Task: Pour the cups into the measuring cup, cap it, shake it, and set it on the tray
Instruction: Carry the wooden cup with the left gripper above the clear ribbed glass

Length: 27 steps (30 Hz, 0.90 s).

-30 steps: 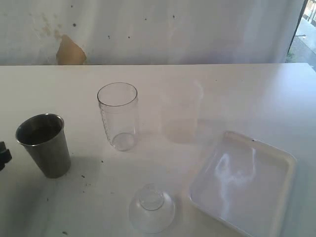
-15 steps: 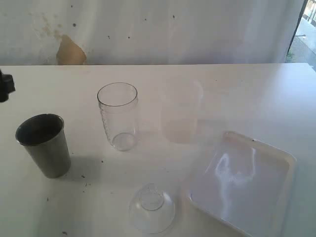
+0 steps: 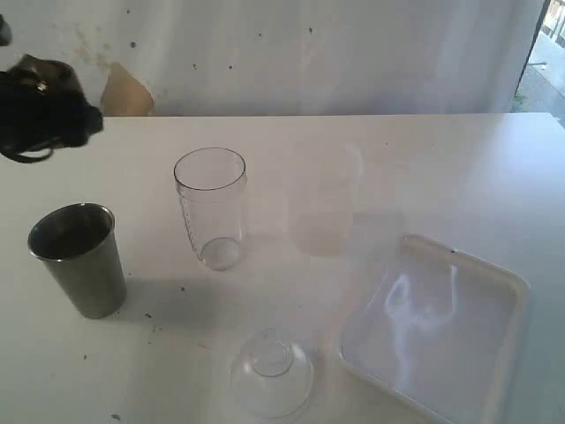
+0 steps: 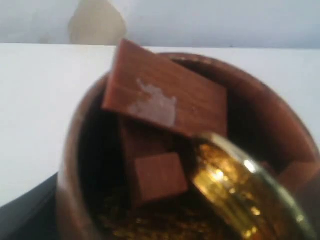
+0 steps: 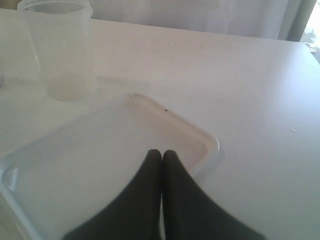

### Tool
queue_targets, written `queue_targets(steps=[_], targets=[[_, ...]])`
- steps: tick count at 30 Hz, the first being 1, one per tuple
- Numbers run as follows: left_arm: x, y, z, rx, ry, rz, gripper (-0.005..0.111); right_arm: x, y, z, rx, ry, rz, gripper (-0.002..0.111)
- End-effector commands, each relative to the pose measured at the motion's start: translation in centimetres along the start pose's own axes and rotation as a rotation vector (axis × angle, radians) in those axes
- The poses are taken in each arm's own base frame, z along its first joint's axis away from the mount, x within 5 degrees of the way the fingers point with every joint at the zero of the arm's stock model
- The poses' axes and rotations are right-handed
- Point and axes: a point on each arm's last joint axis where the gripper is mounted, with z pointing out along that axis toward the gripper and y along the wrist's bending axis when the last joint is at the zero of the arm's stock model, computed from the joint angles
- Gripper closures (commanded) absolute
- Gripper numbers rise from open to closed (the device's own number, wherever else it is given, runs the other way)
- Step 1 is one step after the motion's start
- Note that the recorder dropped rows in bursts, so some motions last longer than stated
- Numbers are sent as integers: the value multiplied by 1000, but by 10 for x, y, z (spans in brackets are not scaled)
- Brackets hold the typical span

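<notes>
My left gripper (image 3: 51, 119) hangs high at the far left, shut on the brown wooden cup (image 4: 70, 165). That cup fills the left wrist view and holds brown wooden blocks (image 4: 160, 177) and a shiny gold piece (image 4: 235, 190). The steel tumbler (image 3: 79, 261) stands below the gripper. The clear measuring cup (image 3: 210, 208) stands upright at centre, uncapped, to the right of the gripper. The frosted plastic cup (image 3: 325, 203) (image 5: 60, 50) stands beside it. My right gripper (image 5: 161, 152) is shut and empty over the white tray (image 5: 210, 142) (image 3: 516, 287); the exterior view does not show it.
A clear dome lid (image 3: 272, 371) lies on the white table near the front edge, between the tumbler and the tray. A white curtain wall with a tan patch (image 3: 126, 93) backs the table.
My left gripper has risen from low at the left edge to the upper left and come further into view, carrying the wooden cup. Nothing on the table has moved.
</notes>
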Motion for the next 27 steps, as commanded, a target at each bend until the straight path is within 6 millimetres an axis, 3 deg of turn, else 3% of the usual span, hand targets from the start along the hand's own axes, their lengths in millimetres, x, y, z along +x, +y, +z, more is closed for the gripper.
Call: queue_targets(steps=[1,5,10,17,23,27], targets=[[-20,-19,6,5,-247,59,106,0,0,0,3,-15,-11,108],[-32,-22,22,29,-227,-46,106,0,0,0,3,-15,-11,108],[-34,-36,58,62,-98,111,107,0,0,0,3,-15,-11,108],[-45,-42,91,64,-100,171,107,0,0,0,3,-15,-13,108],[-35,-58,107,81,-137,398,107,0,0,0,2,-15,-11,108],[-38,-71,106,92,-206,488,107,0,0,0,3,-15,-13,108]])
